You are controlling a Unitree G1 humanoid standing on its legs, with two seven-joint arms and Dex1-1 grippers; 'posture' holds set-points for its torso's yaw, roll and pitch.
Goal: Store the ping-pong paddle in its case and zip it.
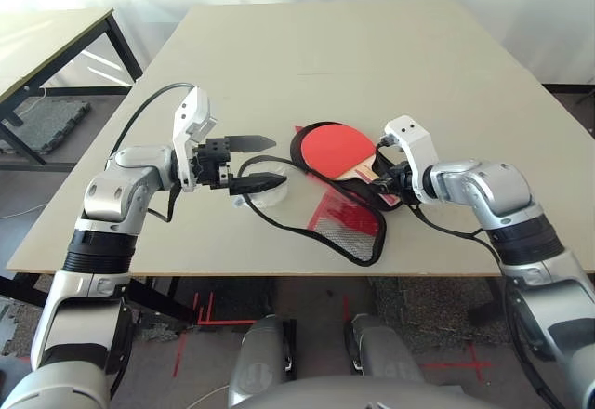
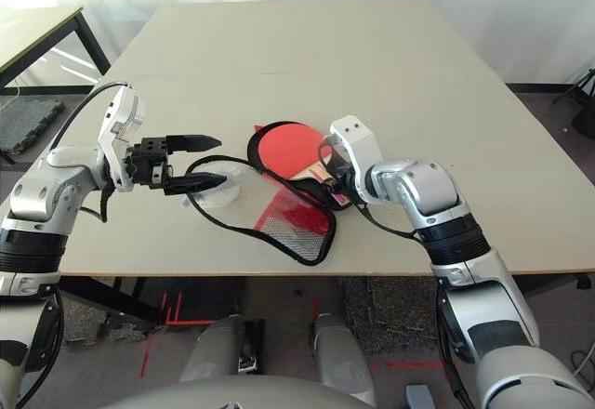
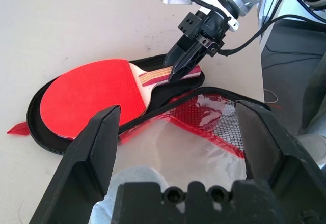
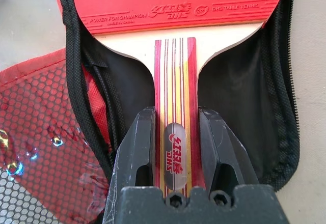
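Note:
The ping-pong paddle [image 1: 333,146] lies with its red face up on the black inner half of the open case [image 1: 302,155]. The case's red flap with clear window and mesh [image 1: 351,223] is folded out toward the table's front edge. My right gripper [image 4: 175,147] is shut on the striped wooden handle [image 4: 175,76], whose end rests in the case's narrow part. My left gripper [image 1: 277,160] stands open just left of the case, a little above the table, and nothing is between its fingers [image 3: 97,147]. The flap's zipper rim [image 3: 153,117] runs across in front of it.
A small translucent round thing lies under my left gripper. The beige table [image 1: 372,46] has free room behind and to both sides. The flap reaches close to the front edge [image 1: 279,272]. A second table [image 1: 46,42] stands at the far left.

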